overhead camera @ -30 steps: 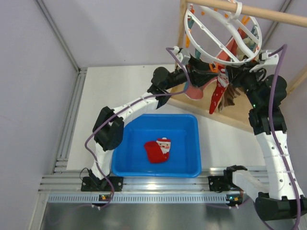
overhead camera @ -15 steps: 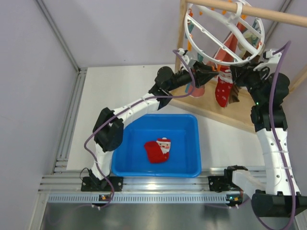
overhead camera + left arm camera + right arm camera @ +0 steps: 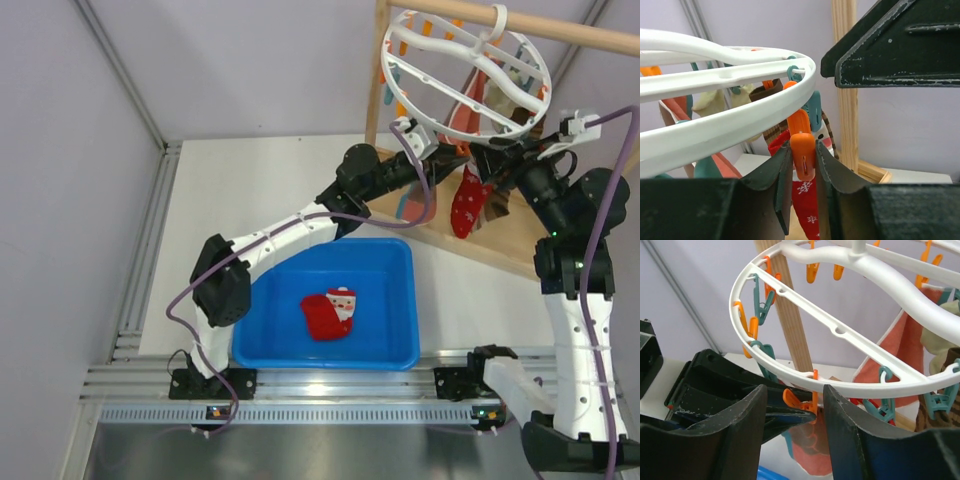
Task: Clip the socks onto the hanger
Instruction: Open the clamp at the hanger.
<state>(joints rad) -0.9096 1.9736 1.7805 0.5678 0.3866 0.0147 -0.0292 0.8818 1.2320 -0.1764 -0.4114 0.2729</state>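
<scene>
The white round hanger hangs from a wooden bar at the top right. My left gripper reaches under its near rim and is shut on an orange clothespin, one finger on each side of it. A red sock with white snowflakes hangs straight down just behind that pin. I cannot tell if the pin grips it. My right gripper is next to the sock, open and empty, with the same orange pin beyond its jaws. A second red Santa sock lies in the blue bin.
The wooden frame stand carries the hanger, and its base board runs under both grippers. Salmon-pink socks and a brown striped sock hang from other pins. Teal and orange pins line the rim. The blue bin sits between the arm bases.
The left gripper has moved slightly right, still at the hanger's near rim. The hanging red sock still hangs straight under the ring.
</scene>
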